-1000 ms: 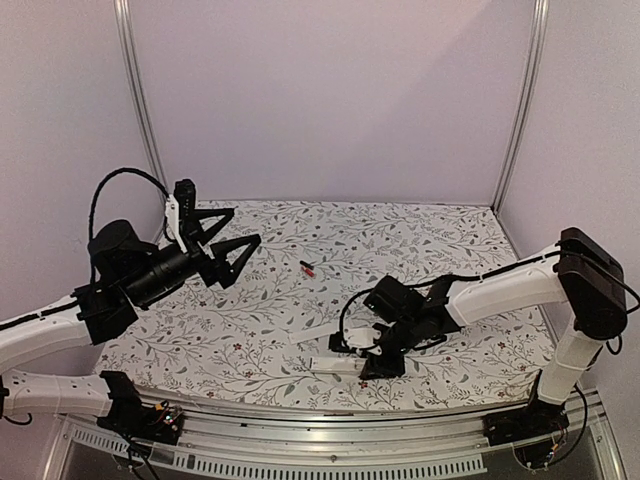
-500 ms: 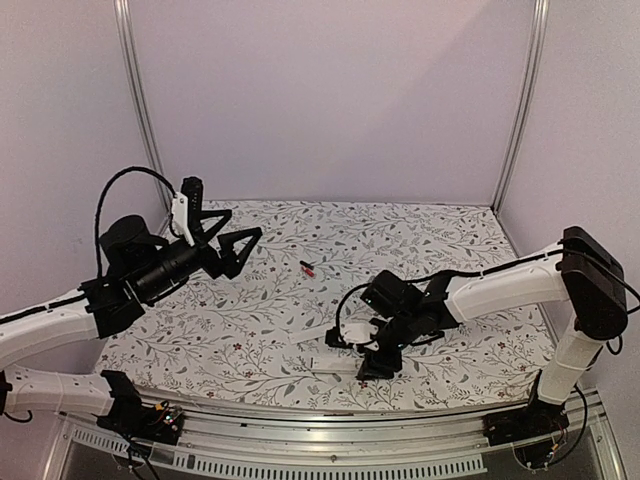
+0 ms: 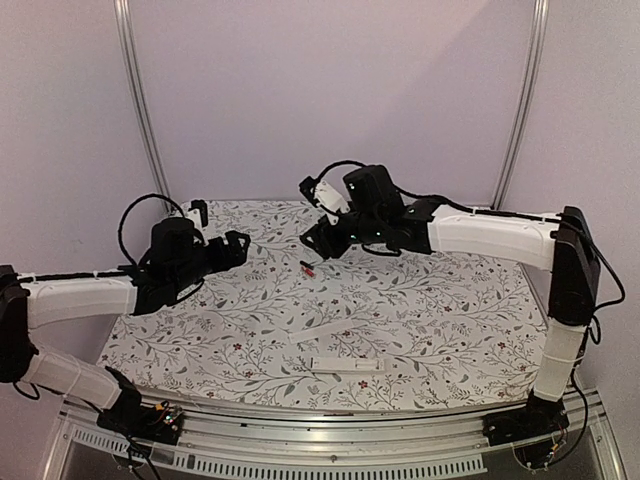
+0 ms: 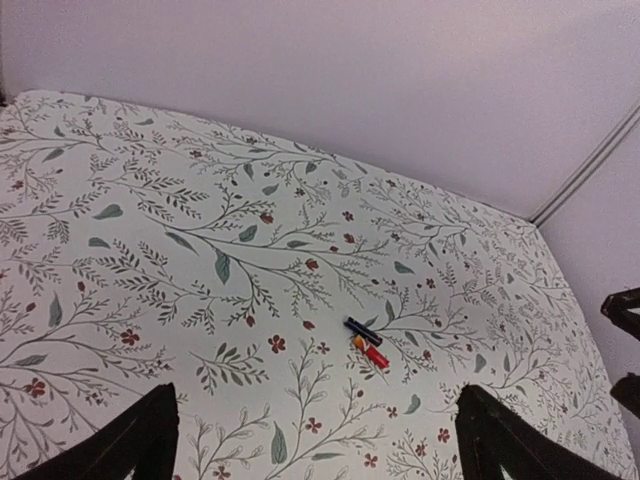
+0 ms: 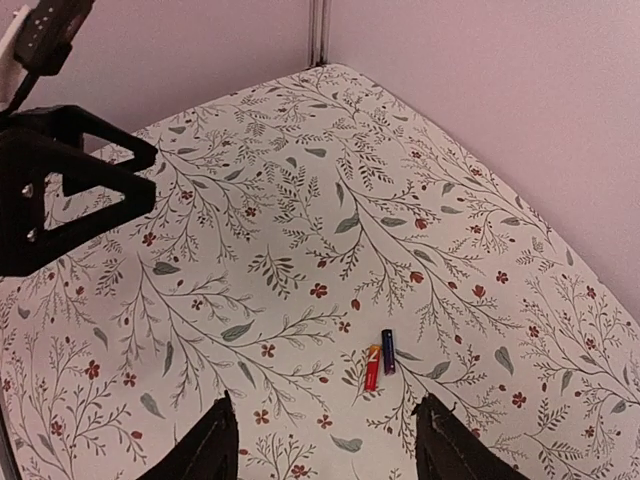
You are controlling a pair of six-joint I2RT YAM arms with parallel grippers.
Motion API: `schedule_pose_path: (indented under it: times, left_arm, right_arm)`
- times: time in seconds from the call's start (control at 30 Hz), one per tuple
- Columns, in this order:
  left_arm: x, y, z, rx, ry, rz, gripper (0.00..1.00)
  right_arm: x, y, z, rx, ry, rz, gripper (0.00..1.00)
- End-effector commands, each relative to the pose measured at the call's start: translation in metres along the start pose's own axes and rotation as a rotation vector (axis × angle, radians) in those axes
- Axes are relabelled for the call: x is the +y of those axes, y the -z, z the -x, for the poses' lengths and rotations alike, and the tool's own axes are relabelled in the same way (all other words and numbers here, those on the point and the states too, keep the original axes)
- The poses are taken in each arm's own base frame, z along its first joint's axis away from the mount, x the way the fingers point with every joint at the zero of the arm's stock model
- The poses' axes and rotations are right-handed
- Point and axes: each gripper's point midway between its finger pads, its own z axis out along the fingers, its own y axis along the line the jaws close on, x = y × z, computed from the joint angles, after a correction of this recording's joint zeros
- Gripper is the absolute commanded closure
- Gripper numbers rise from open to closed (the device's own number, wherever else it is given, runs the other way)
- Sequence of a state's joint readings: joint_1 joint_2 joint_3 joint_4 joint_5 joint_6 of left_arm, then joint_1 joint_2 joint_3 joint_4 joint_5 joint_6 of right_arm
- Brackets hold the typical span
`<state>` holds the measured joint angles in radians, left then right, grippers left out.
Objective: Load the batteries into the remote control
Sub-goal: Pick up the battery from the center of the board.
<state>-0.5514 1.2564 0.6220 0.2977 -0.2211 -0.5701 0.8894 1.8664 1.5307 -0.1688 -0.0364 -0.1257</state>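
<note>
While the batteries lie side by side on the flower-printed bench, one red and yellow, one darker, so close that I cannot tell whether they touch, nothing grips them; they sit about mid-bench, nearer the far edge than the near one.

Remote control flat on the bench, long side running along the near edge and close to it, roughly midway along; well apart from the batteries.

Thin white cover strip just beyond the remote control toward mid-bench; slanted; not touching it.

Right gripper hangs in the air near the batteries; fingers spread, nothing between them; in its wrist view the batteries show ahead, framed by the two fingers.

Left gripper raised over the far left part of the bench, pointed toward the batteries; fingers wide apart, empty.

Grippers near each other but apart; neither touches bench or batteries.
</note>
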Motion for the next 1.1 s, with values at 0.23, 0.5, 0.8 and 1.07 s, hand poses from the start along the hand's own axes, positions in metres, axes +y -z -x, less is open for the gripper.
schedule_pose_path:
  times: [0.23,0.5,0.8,1.07]
  left_arm:
    - [0.043,-0.018,-0.055,0.104,0.09,0.148,0.05]
    - [0.039,-0.023,-0.055,0.101,0.082,0.127,0.05]
    - [0.012,-0.097,-0.067,0.177,-0.083,0.058,0.19]
    - [-0.029,-0.142,-0.078,0.328,-0.247,-0.242,0.21]
  right_arm:
    - [-0.052,-0.132,-0.081,0.221,-0.125,-0.094,0.53]
    - [-0.052,-0.146,-0.103,0.286,-0.132,-0.1,0.56]
    - [-0.043,-0.154,-0.111,0.321,-0.126,-0.024,0.56]
    - [-0.04,-0.134,-0.107,0.331,-0.121,0.006,0.56]
